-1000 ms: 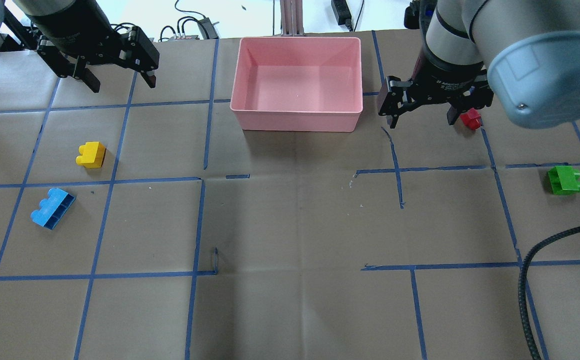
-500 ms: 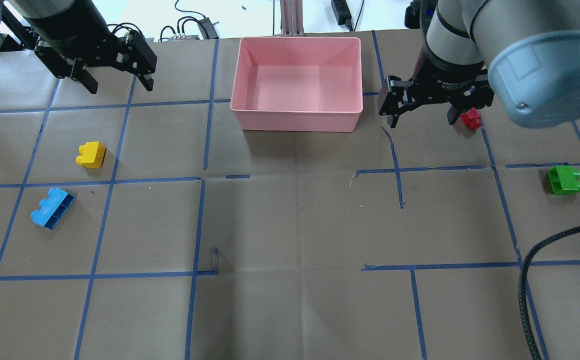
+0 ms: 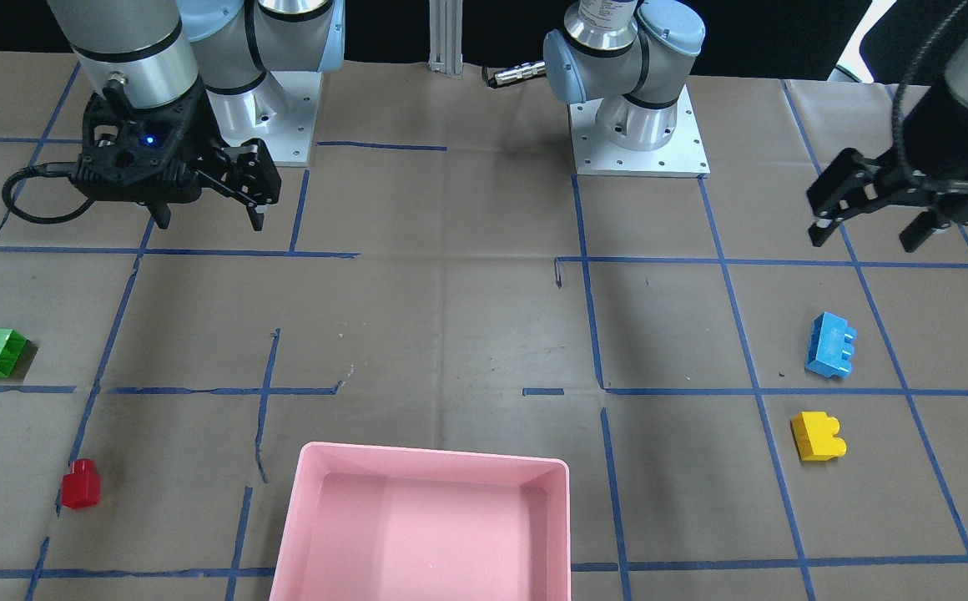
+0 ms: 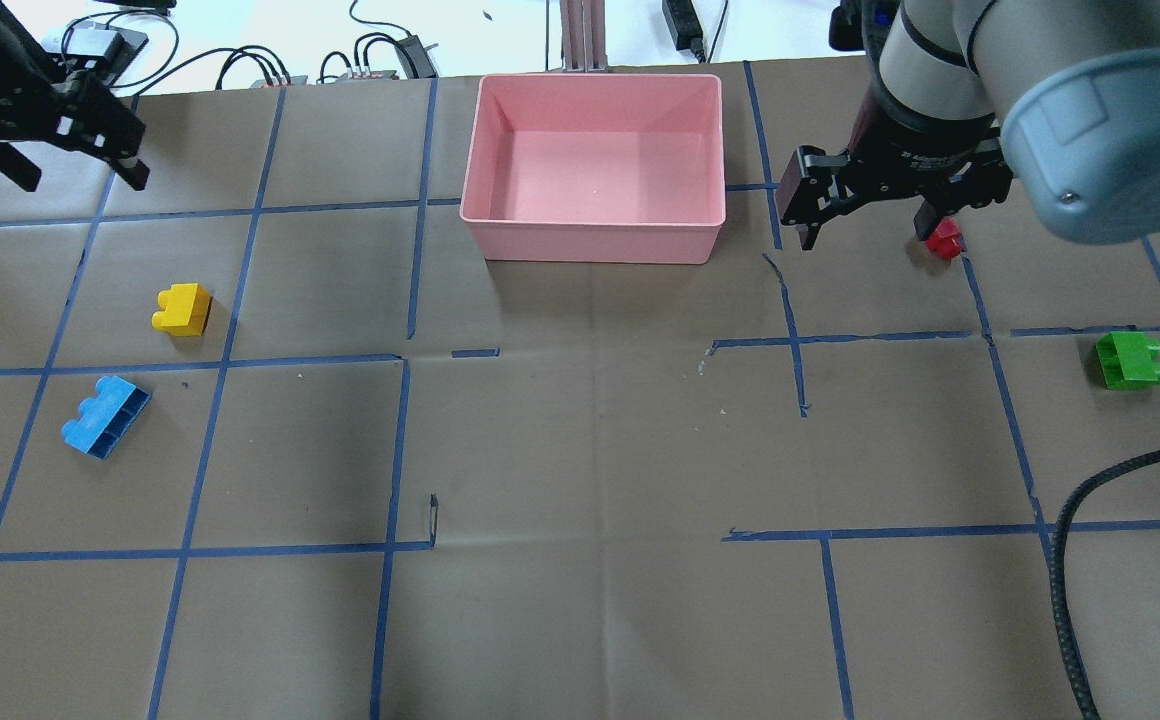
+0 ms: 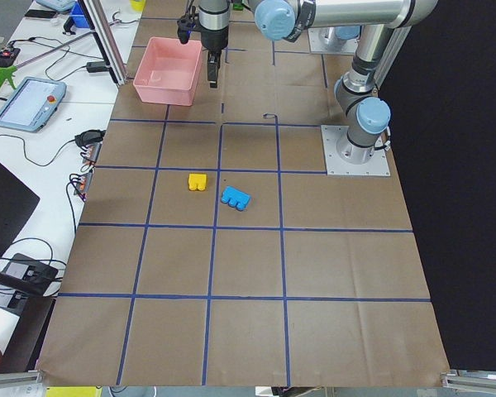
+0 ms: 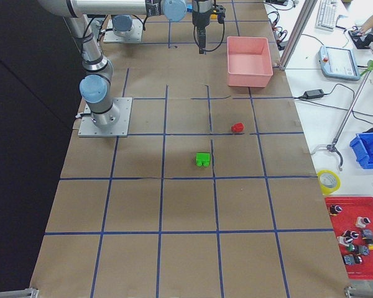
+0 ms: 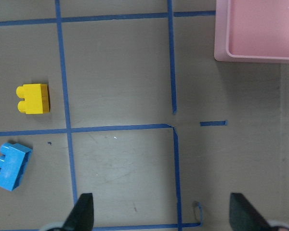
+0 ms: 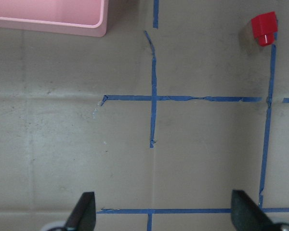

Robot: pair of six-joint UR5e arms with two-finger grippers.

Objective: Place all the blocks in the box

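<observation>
The pink box [image 4: 595, 241] stands empty at the table's far middle; it also shows in the front view [image 3: 434, 456]. The yellow block [image 4: 182, 308] and the blue block [image 4: 105, 416] lie on the left. The red block [image 4: 944, 240] and the green block [image 4: 1130, 360] lie on the right. My left gripper [image 4: 75, 172] is open and empty, high at the far left, beyond the yellow block. My right gripper [image 4: 865, 228] is open and empty, between the box and the red block; both fingers are high above the table.
A black braided cable [image 4: 1060, 560] curves over the table's near right corner. Blue tape lines form a grid on the brown paper. The two arm bases [image 3: 638, 133] stand at the robot's edge of the table. Loose cables lie beyond the far edge.
My left gripper has moved well to the left, away from the box. My right gripper has shifted slightly right. Both stay open, and the blocks have not moved.
</observation>
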